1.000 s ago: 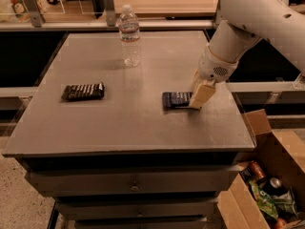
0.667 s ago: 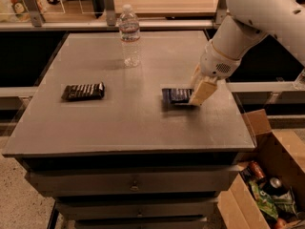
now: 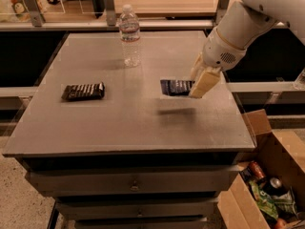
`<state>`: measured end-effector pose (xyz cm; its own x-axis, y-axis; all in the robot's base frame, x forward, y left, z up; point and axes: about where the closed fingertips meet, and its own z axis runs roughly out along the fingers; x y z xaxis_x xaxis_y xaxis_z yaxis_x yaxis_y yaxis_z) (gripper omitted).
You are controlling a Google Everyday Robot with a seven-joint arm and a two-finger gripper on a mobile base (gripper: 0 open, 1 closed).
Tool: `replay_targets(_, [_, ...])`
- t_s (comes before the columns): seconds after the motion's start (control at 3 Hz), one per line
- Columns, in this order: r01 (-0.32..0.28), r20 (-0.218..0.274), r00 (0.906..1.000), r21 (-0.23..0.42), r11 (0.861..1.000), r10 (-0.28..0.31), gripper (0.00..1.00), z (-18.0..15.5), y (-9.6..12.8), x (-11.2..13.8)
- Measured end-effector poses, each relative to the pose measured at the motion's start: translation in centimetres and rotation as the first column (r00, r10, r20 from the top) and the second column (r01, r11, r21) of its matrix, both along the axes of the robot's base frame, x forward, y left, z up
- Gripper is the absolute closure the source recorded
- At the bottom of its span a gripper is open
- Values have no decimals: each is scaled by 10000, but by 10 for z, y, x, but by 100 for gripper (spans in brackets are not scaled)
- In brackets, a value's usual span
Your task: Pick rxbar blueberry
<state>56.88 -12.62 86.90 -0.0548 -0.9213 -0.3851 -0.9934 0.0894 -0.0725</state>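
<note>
The rxbar blueberry (image 3: 174, 87), a flat dark navy bar with pale lettering, hangs level a little above the grey table (image 3: 119, 123), with its shadow on the tabletop below it. My gripper (image 3: 200, 83) comes down from the upper right on the white arm and is shut on the bar's right end. Its pale fingers (image 3: 204, 83) cover that end of the bar.
A dark brown-black bar with white stripes (image 3: 83, 91) lies at the table's left. A clear water bottle (image 3: 129, 35) stands upright at the back middle. An open cardboard box (image 3: 269, 175) with cans and packets sits on the floor at the right.
The gripper has risen with the blue bar in it. The bar has left the tabletop and its shadow now shows apart from it below.
</note>
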Motion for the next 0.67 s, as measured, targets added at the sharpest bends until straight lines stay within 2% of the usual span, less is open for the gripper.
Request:
replay_targets(0.33, [-45, 315, 9995, 8, 10000, 44, 88, 20, -1, -1])
replay_targets(0.67, [-52, 319, 9995, 19, 10000, 51, 100, 19, 0, 0])
